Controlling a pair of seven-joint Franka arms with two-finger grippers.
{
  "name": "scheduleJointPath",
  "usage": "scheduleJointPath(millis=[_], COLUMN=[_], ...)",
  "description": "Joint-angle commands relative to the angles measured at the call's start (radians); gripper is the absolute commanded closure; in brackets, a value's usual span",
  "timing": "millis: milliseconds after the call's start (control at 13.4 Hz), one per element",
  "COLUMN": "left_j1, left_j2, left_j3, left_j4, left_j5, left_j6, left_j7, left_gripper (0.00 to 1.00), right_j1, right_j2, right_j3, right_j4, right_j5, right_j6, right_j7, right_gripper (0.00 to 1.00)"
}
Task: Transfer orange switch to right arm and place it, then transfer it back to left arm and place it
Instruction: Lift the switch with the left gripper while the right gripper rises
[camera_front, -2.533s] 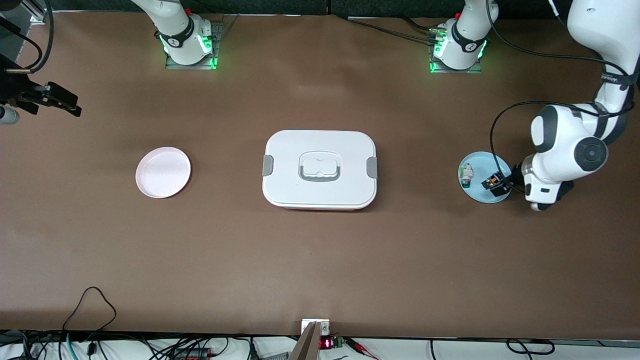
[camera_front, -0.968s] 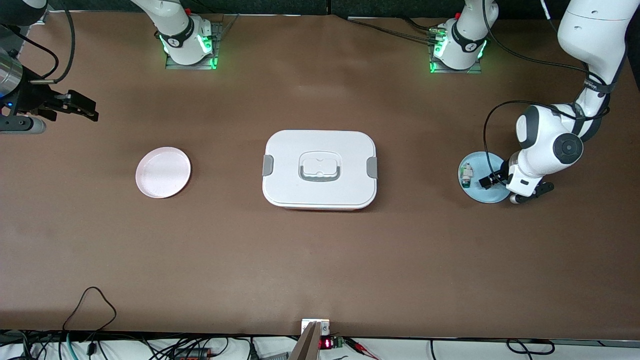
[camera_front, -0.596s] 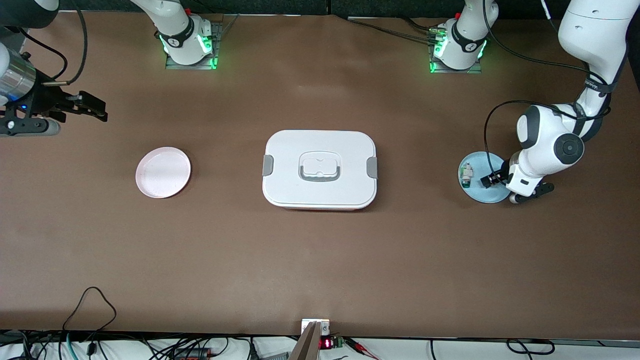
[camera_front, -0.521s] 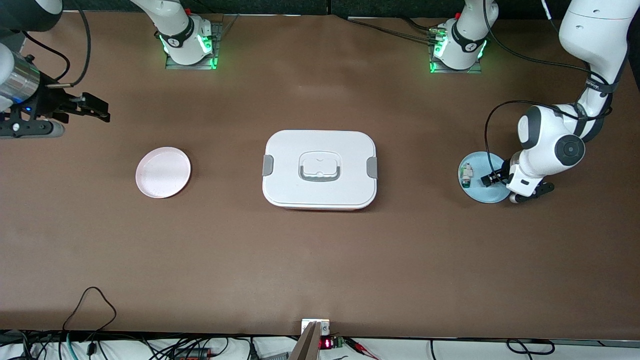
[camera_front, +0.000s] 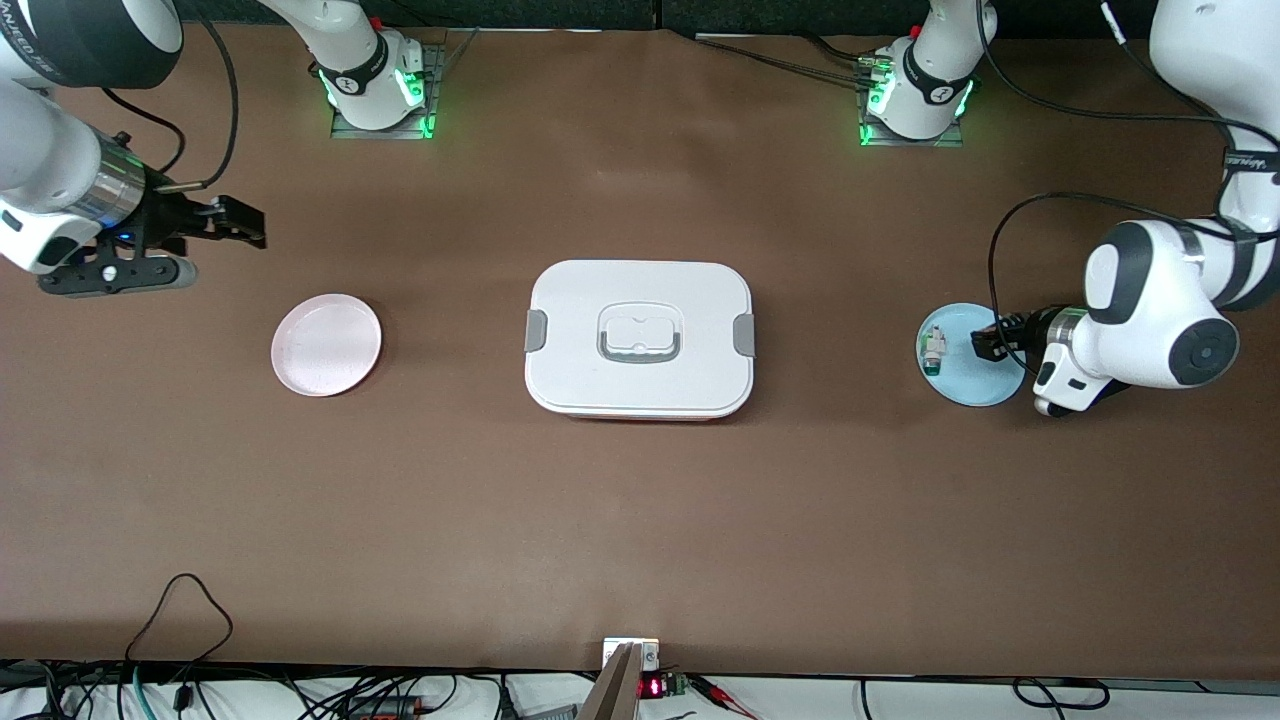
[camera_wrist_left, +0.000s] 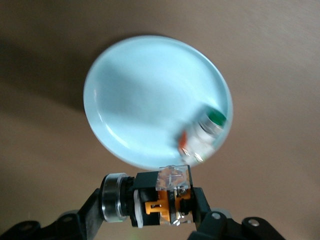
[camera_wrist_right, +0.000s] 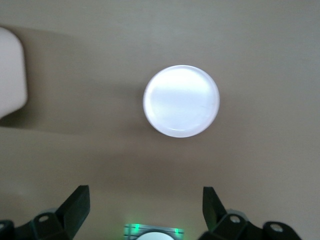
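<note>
The orange switch (camera_wrist_left: 166, 201), a small black block with an orange part and a clear cap, is pinched between the fingers of my left gripper (camera_wrist_left: 150, 206). That gripper (camera_front: 985, 345) hangs just over the light blue plate (camera_front: 965, 385) at the left arm's end of the table. My right gripper (camera_front: 243, 222) is open and holds nothing. It hovers over bare table near the pink plate (camera_front: 326, 344). The white box (camera_front: 640, 338) sits mid-table between the two plates.
A small white-and-green component (camera_front: 933, 349) lies on the blue plate beside the held switch. Both arm bases (camera_front: 378, 85) glow green at the table's edge farthest from the front camera. Cables run along the edge nearest that camera.
My left gripper has closed on the switch and raised it off the blue plate while its wrist turned. My right gripper has travelled from the table's end toward the pink plate.
</note>
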Motion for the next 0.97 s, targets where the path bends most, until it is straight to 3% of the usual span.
scheduleJointPath(millis=[0,149,447,745,894], left_j1=[-0.001,-0.002,-0.001,-0.001,0.001], left_j2=[-0.009,-0.024,-0.026,-0.064,-0.078], left_j3=[-0.054,-0.079,-0.22,-0.249,-0.282], left_j4=[0.086,0.15,0.281,0.296,0.315], left_j5=[-0.056,-0.135,-0.227,-0.48,-0.603], left_j6=[-0.152,-0.279,-0.476,-0.558,-0.559], left_j7=[-0.101,-0.206,-0.419,-0.686,-0.804], left_gripper=[0.88,0.88,0.92,0.93,0.94], right_j1=[-0.006,-0.006,-0.024,-0.024,-0.007], right_j2=[0.001,0.001,0.037,0.097,0.123], right_j3=[-0.013,-0.014,-0.02,-0.022,-0.013], right_j4=[0.023,0.034,0.037,0.036,0.034], right_j5=[0.125,0.243,0.572,0.94,1.045], right_j6=[-0.007,0.003,0.026,0.057,0.13], right_j7=[-0.016,-0.016,-0.018,-0.023,-0.023], right_gripper=[0.0,0.0,0.0,0.0,0.0])
